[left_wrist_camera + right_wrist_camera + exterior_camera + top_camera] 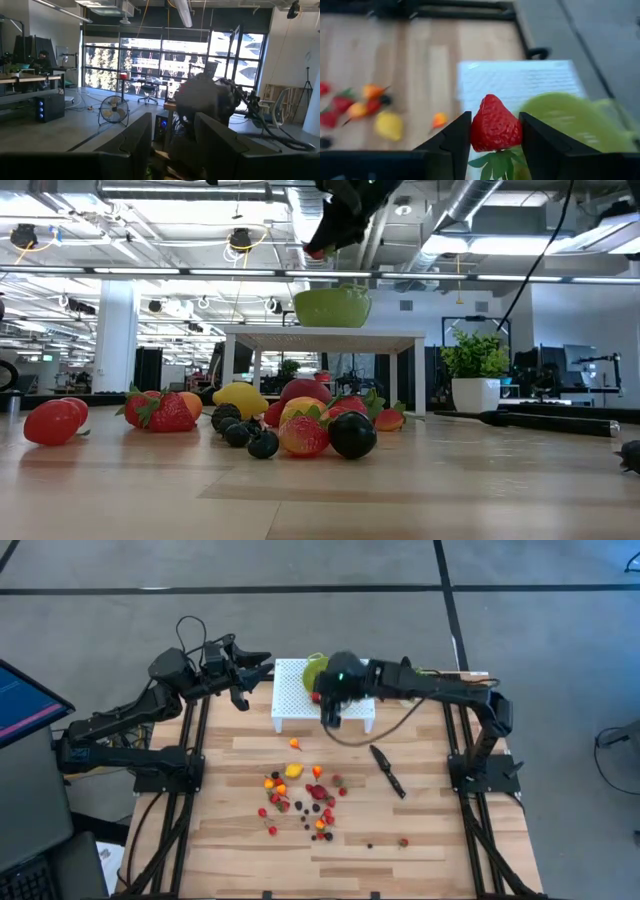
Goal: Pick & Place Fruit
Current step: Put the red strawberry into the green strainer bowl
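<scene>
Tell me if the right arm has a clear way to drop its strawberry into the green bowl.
Probably yes: the right gripper holds the strawberry above the white stand, beside the green bowl, with nothing between.

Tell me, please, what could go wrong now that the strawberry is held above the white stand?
The right pincer grips the strawberry by its sides only, so it could slip. Released off-centre, it may miss the green bowl and roll off the white stand. The left pincer hovers close by.
</scene>
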You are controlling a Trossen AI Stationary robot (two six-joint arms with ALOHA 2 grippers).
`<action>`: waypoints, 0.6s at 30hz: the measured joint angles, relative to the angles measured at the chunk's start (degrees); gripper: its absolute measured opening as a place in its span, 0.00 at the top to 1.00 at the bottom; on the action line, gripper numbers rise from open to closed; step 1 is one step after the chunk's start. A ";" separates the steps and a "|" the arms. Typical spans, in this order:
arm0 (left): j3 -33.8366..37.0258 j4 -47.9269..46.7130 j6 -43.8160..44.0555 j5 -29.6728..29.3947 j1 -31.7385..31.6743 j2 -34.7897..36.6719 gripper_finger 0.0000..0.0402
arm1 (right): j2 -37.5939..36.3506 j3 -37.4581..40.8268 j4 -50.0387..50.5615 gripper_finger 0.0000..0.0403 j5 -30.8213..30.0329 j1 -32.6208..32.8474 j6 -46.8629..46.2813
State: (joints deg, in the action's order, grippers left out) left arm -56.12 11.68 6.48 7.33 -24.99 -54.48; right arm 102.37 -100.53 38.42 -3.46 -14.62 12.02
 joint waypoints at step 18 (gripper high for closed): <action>0.02 0.00 0.00 0.00 0.00 0.00 0.65 | 0.00 0.52 4.15 0.61 0.21 -13.40 -1.95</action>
State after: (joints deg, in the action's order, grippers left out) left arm -56.10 11.68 6.48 7.33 -24.99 -54.48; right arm 102.37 -100.01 42.56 -3.25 -28.01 10.07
